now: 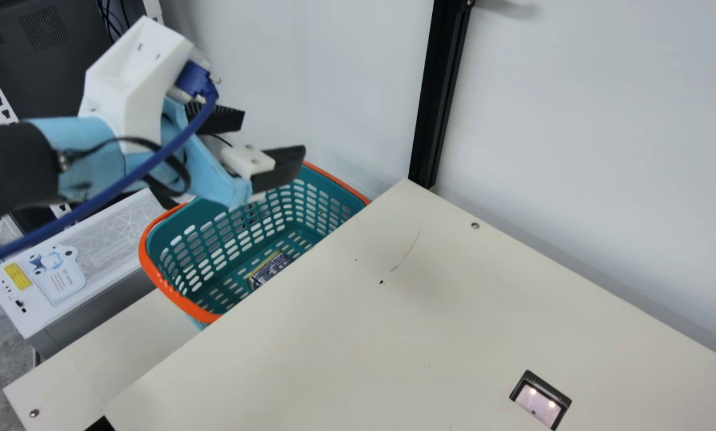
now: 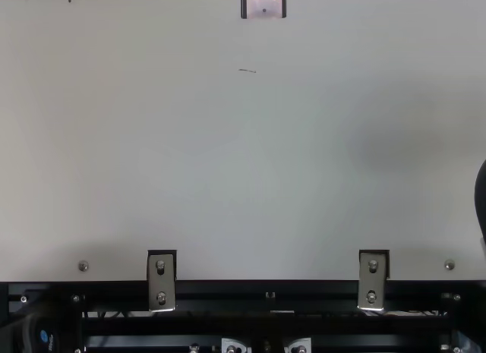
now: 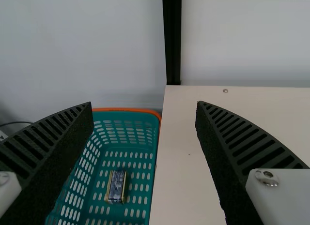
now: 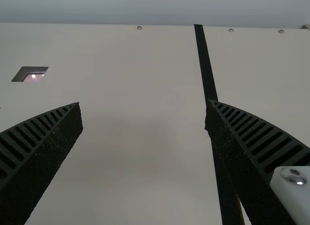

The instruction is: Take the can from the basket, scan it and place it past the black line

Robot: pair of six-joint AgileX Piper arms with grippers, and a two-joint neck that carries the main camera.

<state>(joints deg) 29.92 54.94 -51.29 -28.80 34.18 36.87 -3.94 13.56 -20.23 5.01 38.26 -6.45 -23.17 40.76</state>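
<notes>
2 grippers to see, both open and both holding nothing. At the main view's left, black ribbed left gripper (image 1: 271, 140), carried in the air on light blue and white mounting parts, with dark blue cable (image 1: 193, 127) running along. In the left wrist view, for the same left gripper (image 3: 144, 109), 2 fingers spread wide, with only air between. In the right wrist view, black ribbed right gripper (image 4: 144, 109), also wide open, above the smooth cream table (image 1: 454, 299); 1 finger in front of part of the long straight black line (image 4: 206, 65).

Inside the teal plastic basket (image 1: 145, 254) with slotted walls and orange rim, to find: dark-sided, box-like can (image 1: 269, 268) with yellow-gold edging. Lies on the slotted bottom, below the left gripper's height and apart from the fingers. Partly hidden by the table edge in the main view, but well visible in the left wrist view. Just beside the table edge, the basket.

Set into the table, black-framed glass scanner (image 1: 537, 404), with 2 small lights shining; apart from the black line in the right wrist view. Behind the table, pale wall (image 1: 573, 120) and upright black post (image 1: 442, 96). Along the table edge in the top view, 2 metal brackets (image 2: 161, 281).
</notes>
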